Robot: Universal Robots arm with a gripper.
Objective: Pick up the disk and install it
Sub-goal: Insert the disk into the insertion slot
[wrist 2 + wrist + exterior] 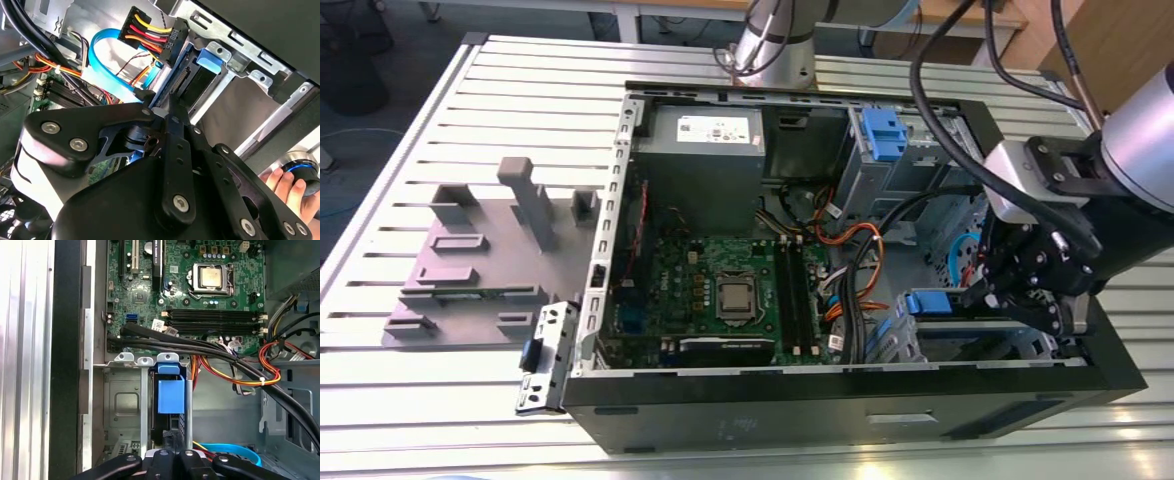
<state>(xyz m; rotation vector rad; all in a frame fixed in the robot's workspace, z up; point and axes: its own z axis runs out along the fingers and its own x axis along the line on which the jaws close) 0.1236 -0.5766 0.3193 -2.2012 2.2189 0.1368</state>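
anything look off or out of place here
A person's hand sits on a blue-ringed knob right beside the gripper in the second wrist view, oddly close to the arm. The disk stands straight in its bay; nothing looks damaged.

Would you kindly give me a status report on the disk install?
Gripper inside the case, at the drive bay. Disk slotted in that bay. Black cables run just past it; a hand nearby.
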